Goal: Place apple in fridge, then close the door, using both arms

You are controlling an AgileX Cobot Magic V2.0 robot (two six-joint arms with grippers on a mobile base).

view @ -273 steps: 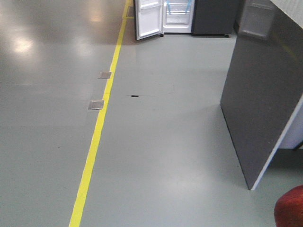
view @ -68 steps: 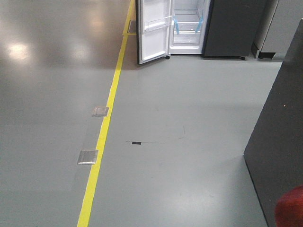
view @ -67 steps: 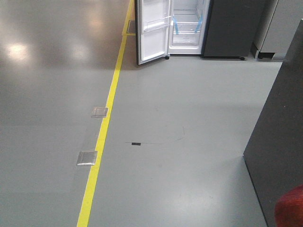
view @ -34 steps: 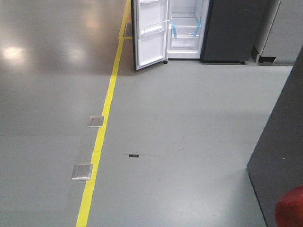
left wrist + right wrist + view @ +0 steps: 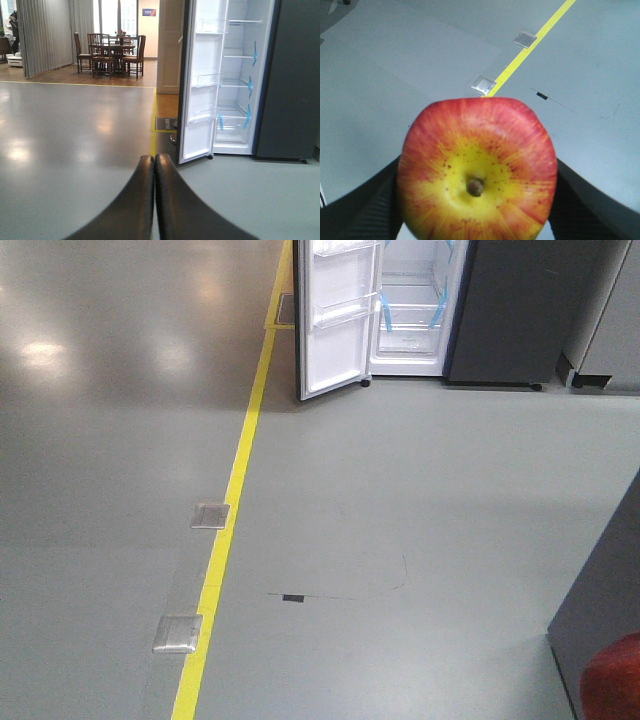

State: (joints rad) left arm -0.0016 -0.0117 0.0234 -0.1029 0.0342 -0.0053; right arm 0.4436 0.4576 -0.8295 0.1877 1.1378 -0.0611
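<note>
Fridge [image 5: 415, 325] sits larger and lower in the front view than half a second ago, and far nearer than four seconds back, when it was a small shape at the top edge. Both floor plates [image 5: 210, 515] slide down the frame along the yellow line [image 5: 235, 500]. The dark panel [image 5: 600, 620] on the right, which filled a third of the view four seconds ago, is now only a sliver at the edge

Read: rig is rolling toward the fridge and is still passing the panel. This is the transit leg, no placing started

Apple [image 5: 477, 170] is clamped in the right gripper [image 5: 477, 200], one black finger on each side, stem dimple facing the wrist camera, carried above bare floor. Red blur at the front view's bottom right corner is probably the same apple, too soft to confirm

Left gripper [image 5: 154, 161] has its jaws pressed together on nothing, aimed roughly at the door [image 5: 338, 320]

Door already stands swung open, bins facing in, so no opening step is needed. Shelves [image 5: 235, 85] with blue tape strips [image 5: 248, 85] look free

Fridge is well apart across open floor, out of arm reach by my estimate. Expect more driving, then right arm onto a shelf and left arm free to push the door shut
</note>
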